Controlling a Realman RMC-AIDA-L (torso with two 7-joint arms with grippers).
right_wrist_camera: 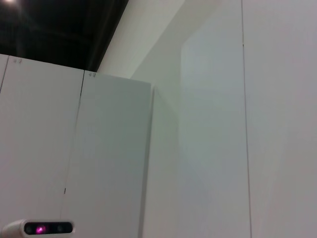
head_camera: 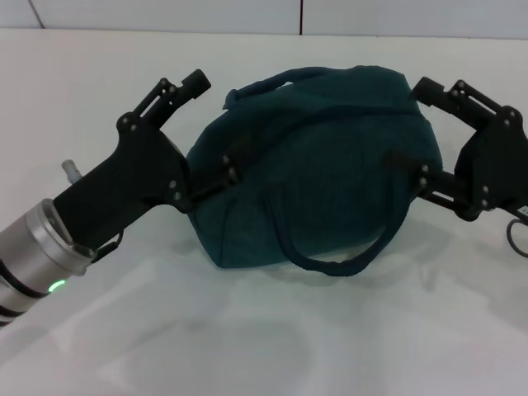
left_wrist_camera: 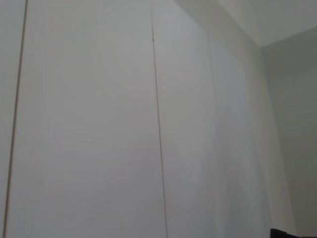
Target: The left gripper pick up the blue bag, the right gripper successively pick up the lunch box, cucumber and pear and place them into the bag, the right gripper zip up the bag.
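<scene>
Two grippers flank one blue bag (head_camera: 309,165) that lies bulging on the white bench (head_camera: 247,338), seen from the head view. The left gripper (head_camera: 210,132) reaches in from the robot's left; its jaws are spread wide, one finger up near the bag's far left corner by the knotted end of a handle, the other hovering above the bag's left side. No fabric sits pinched between them, so they are released. The right gripper (head_camera: 408,128) comes in from the robot's right with jaws likewise spread, the far finger at the bag's upper right corner, the near one hovering above the bag's right flank; it too grasps nothing. The bag lies between the two grippers, its mouth looking closed, one dark handle strap (head_camera: 338,260) looping down over its near side onto the bench and another arching along its top.

Both wrist views face away from the work and show only pale wall panels (left_wrist_camera: 99,124); the right wrist view adds a dark ceiling (right_wrist_camera: 54,29) and a small white device with a pink light (right_wrist_camera: 40,228).
</scene>
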